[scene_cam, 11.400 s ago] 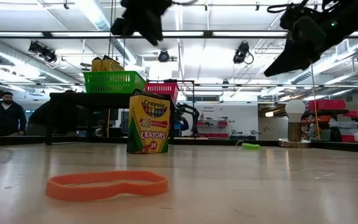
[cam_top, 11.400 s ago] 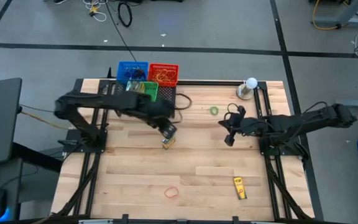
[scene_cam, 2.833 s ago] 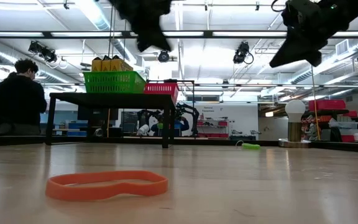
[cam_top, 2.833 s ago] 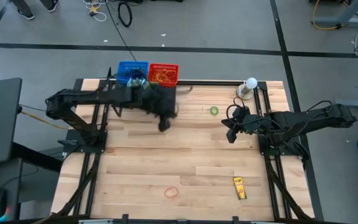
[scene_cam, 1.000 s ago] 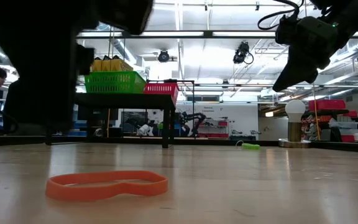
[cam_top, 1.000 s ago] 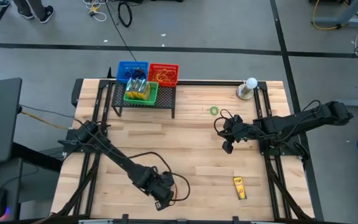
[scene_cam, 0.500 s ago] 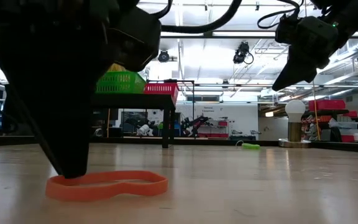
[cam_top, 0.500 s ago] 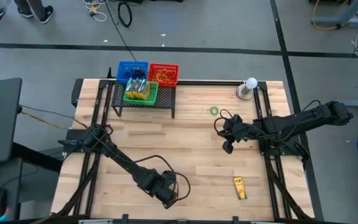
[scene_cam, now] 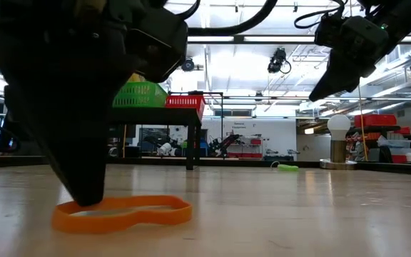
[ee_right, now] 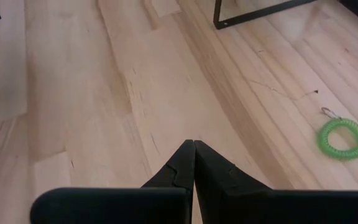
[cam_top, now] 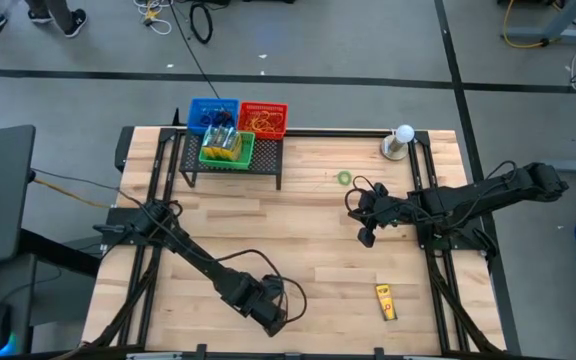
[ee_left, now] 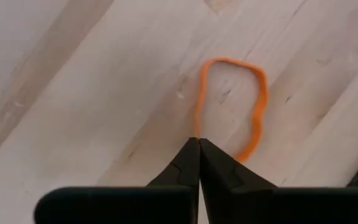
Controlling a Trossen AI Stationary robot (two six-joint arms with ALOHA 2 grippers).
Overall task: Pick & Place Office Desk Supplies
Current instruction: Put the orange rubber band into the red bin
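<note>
An orange rubber band (ee_left: 235,106) lies on the wooden table near its front edge, also showing in the low view (scene_cam: 123,213). My left gripper (cam_top: 273,318) stands over one end of it, pointing steeply down, shut with its tips (ee_left: 199,142) at the band. My right gripper (cam_top: 366,238) hangs shut above the table's right middle, holding nothing (ee_right: 193,144). A yellow crayon box (cam_top: 385,301) lies flat at the front right. A green coil loop (cam_top: 344,178) lies flat farther back. My left gripper has its shut fingertips on the band's end strand (ee_left: 197,129), coming from above and slanting steeply down. The strand runs in between the two tips; the fingers hide the rest of that end. The band lies flat and slack on the table (scene_cam: 148,211).
At the back left a black rack carries a green basket (cam_top: 226,147), with a blue basket (cam_top: 213,112) and a red basket (cam_top: 263,118) behind it. A white ball on a round base (cam_top: 400,142) stands at the back right. Bare wood lies between the arms.
My left gripper has sunk toward the table and rolled a little, its tips coming down onto the left end of the orange band as the low view shows it. The band has stayed on the table.
</note>
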